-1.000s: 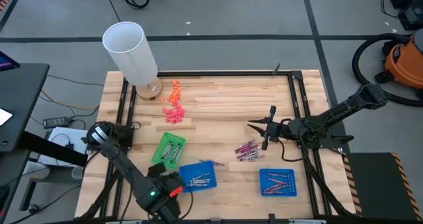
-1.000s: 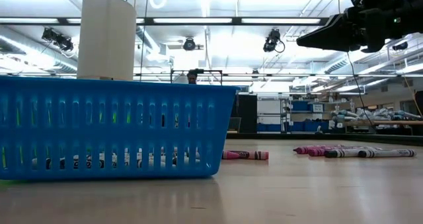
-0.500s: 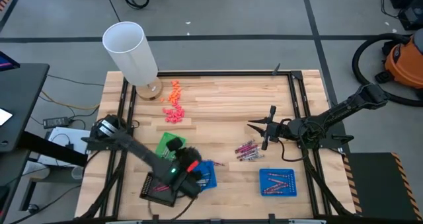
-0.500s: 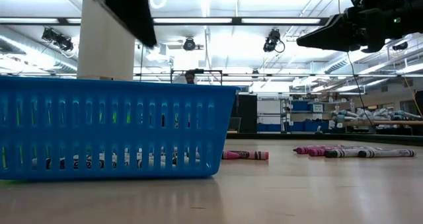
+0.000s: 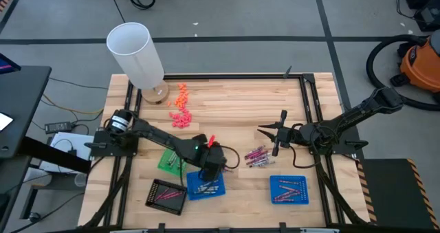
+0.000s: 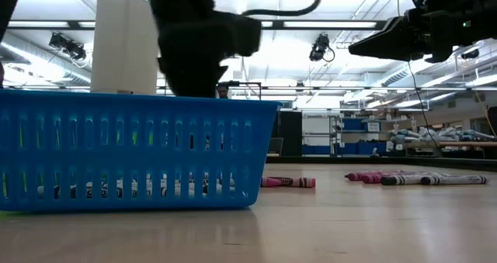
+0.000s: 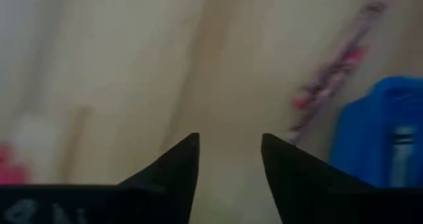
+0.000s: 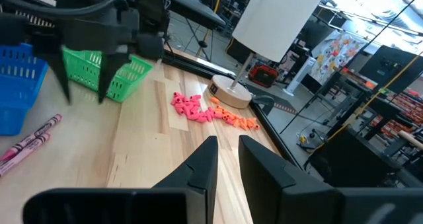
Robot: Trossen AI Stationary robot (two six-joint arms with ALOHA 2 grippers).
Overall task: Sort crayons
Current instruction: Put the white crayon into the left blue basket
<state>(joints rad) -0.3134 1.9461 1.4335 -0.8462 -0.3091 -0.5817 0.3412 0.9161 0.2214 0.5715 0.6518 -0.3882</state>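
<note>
Pink and maroon crayons (image 5: 256, 155) lie loose on the wooden table right of centre, also seen as the crayons (image 7: 337, 72) and the crayons (image 6: 419, 178). More lie in a black tray (image 5: 167, 195), a middle blue tray (image 5: 205, 183), a right blue tray (image 5: 289, 190) and a green tray (image 5: 170, 157). My left gripper (image 5: 208, 171) hangs over the middle blue tray's far edge; in its wrist view the left gripper (image 7: 230, 145) is open and empty. My right gripper (image 5: 260, 128) waits above the table right of the loose pile, its fingers (image 8: 210, 148) a narrow gap apart with nothing between.
A white cylinder lamp (image 5: 137, 54) stands at the far left corner, with orange and pink chunky bits (image 5: 180, 106) beside it. In the low view the blue tray's wall (image 6: 132, 150) fills the left. A black frame rail (image 5: 309, 116) runs along the table's sides.
My left gripper has swung from the near left corner, over the black tray, toward the table's right and somewhat toward the far edge, and now hangs over the middle blue tray. The black tray, hidden under the arm before, now shows. My right arm has kept still.
</note>
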